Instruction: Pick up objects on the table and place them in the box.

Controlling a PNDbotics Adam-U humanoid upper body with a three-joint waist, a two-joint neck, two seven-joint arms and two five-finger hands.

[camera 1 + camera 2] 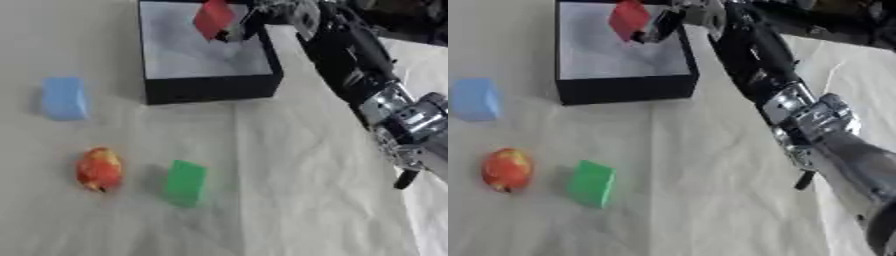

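Note:
A black box [210,87] with a pale floor stands at the top centre. My right hand [249,22] reaches over its right wall from the right, fingers curled round a red block [213,18] held tilted above the box floor. On the cloth lie a blue block [65,98] at the left, a red-and-yellow apple [99,169] lower left, and a green block [185,182] just right of the apple. My left hand shows in neither view.
My right arm [798,110] stretches diagonally across the right side of the table, from the lower right corner up to the box. A wrinkled pale cloth [289,200] covers the table. Dark clutter lies beyond the far right edge.

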